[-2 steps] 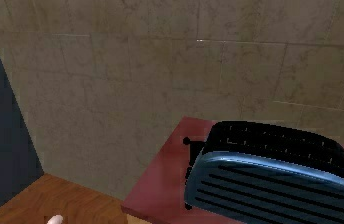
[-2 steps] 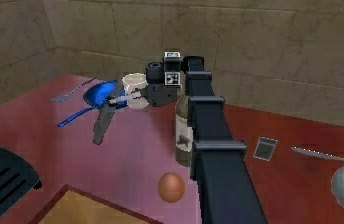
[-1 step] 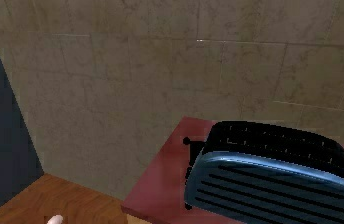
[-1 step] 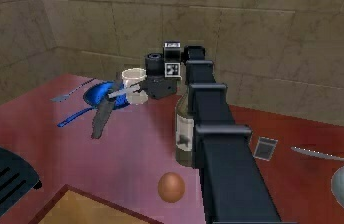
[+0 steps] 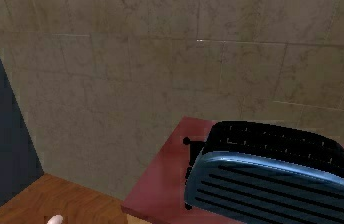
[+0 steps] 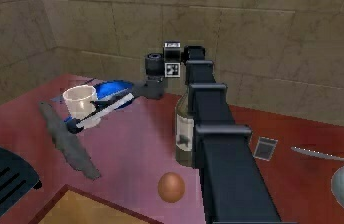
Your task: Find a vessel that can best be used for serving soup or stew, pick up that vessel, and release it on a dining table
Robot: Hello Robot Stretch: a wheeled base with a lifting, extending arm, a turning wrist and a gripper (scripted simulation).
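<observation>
Nearest the lens is the dark square arm (image 6: 220,165), rising from the reddish counter's near edge toward its far edge by the tiled wall. At the arm's far end the gripper (image 6: 100,100) reaches to the arm side view's left, its thin fingers (image 6: 98,116) running to a cream-white round vessel (image 6: 79,98) that stands on the counter near its far left corner. A blue shape (image 6: 112,91) that I cannot identify lies against the vessel. I cannot tell how the jaws stand, nor whether the gripper holds anything, since the vessel sits on the counter (image 6: 130,150) right at the fingers.

Along the counter's middle, close against the arm, stands a dark glass bottle (image 6: 184,132), with a brown egg-shaped thing (image 6: 170,186) nearer the near edge. A grey flat blade-like piece (image 6: 68,145) lies in front of the vessel, and a black ribbed toaster-like appliance (image 5: 265,170) sits at the near left corner.

The vessel looks like glazed ceramic: stiff, probably light, smooth enough to slip and likely to chip if knocked. The rim seems the best hold, one finger inside the wall and one outside, keeping it upright and lifting straight up, clear of the blade-like piece and the bottle.
</observation>
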